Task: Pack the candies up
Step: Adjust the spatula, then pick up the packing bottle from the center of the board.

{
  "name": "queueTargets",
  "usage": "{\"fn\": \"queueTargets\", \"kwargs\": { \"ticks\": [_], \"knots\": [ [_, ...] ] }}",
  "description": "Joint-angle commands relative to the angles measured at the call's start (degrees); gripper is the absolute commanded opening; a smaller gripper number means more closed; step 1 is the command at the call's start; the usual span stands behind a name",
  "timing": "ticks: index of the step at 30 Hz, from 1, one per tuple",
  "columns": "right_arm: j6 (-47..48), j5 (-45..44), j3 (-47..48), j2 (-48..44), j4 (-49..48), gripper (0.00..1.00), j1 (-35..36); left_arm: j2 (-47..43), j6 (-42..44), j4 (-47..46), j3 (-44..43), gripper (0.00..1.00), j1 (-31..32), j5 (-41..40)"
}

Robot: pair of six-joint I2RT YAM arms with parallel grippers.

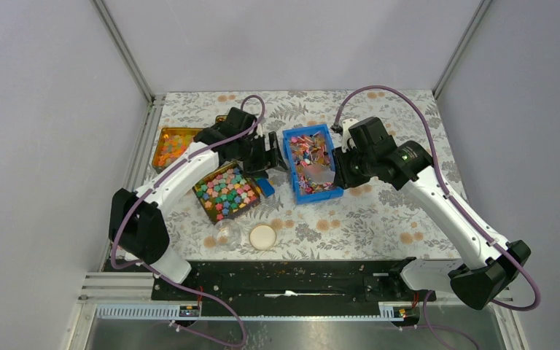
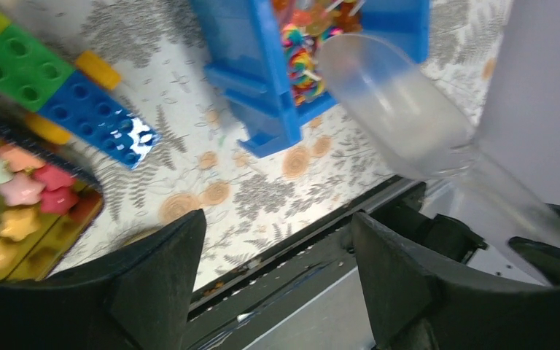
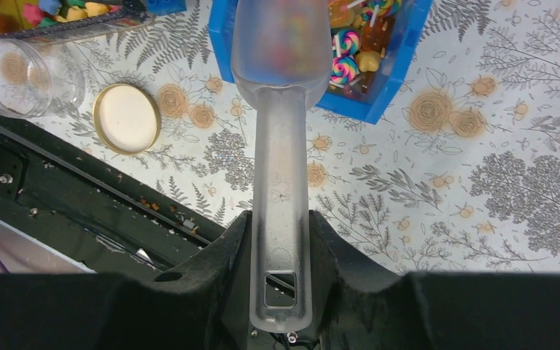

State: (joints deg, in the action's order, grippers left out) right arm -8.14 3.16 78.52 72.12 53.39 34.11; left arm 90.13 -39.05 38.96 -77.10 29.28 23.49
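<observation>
The floral-patterned table carries everything. A blue bin stands at its middle, and the candies lie heaped inside it in mixed wrappers.

The overhead view alone shows the whole layout. The left arm reaches to the bin's left side and the right arm to its right. Flower-shaped blocks and orange-yellow balls lie left of the bin. A clear jar and its round lid lie near the front edge.

Only the right wrist view shows the grip. The right gripper is clamped on the flat handle of a frosted plastic scoop, whose bowl reaches over the bin's near corner. Colours show faintly through the bowl, but whether it is loaded I cannot tell. Swirl lollipops show among the candies there.

The left wrist view shows the left gripper with its jaws wide apart and nothing between them. It hangs above the table beside the bin. A blue building brick and a green one are plain here. From above only a small blue patch shows.
</observation>
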Motion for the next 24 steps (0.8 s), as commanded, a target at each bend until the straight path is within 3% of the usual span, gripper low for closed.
{"fn": "queueTargets", "kwargs": {
  "ticks": [1,7,14,17,24],
  "knots": [
    [2.1,-2.8,1.1,-0.5,0.8,0.0,-0.3,-1.4,5.8,8.7,-3.1,0.72,-2.0,-6.0],
    [2.2,-2.7,1.6,0.7,0.8,0.0,-0.3,-10.7,8.8,15.2,6.1,0.6,-9.5,-7.5],
    [2.3,-2.8,2.5,2.4,0.7,0.0,-0.3,-17.8,9.3,28.5,10.3,0.6,-11.4,-19.9],
    [2.2,-2.7,3.0,2.8,0.7,0.0,-0.3,-19.6,9.0,32.9,12.3,0.54,-12.1,-23.2],
    [2.2,-2.9,3.5,3.8,0.7,0.0,-0.3,-21.0,7.6,30.5,21.7,0.51,-12.8,-18.2]
  ]
}}
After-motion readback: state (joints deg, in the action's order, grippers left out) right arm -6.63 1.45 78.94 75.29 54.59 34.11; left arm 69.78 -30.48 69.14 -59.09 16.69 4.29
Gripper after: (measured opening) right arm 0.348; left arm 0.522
